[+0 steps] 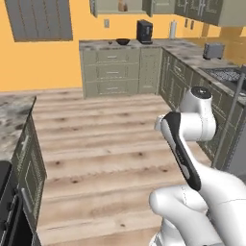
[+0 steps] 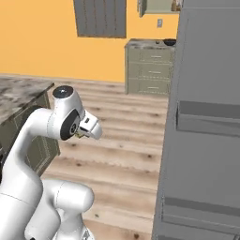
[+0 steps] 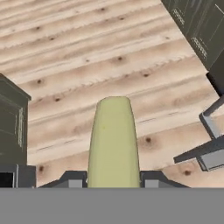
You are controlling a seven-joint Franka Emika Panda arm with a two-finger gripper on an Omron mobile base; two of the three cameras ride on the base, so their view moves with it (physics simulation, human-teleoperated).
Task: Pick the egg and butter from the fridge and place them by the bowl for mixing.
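A slim pale yellow stick of butter (image 3: 113,140) stands out between my fingertips (image 3: 72,179) in the hand view, and my gripper (image 3: 113,180) is shut on it above the wooden floor. Seen from the right base view, the gripper (image 2: 91,129) hangs at mid height, left of the tall grey fridge (image 2: 206,126), whose door bins face me. The shallow black bowl (image 1: 123,42) sits on the far counter, left of the black boxy appliance (image 1: 144,31). The egg is just left of the bowl.
Olive-green cabinets (image 1: 115,72) carry the far counter, and more run down the right side with a toaster (image 1: 214,50) and a sink (image 1: 226,74). A stone-topped counter (image 1: 14,120) stands near left. Open wooden floor (image 1: 105,139) lies between.
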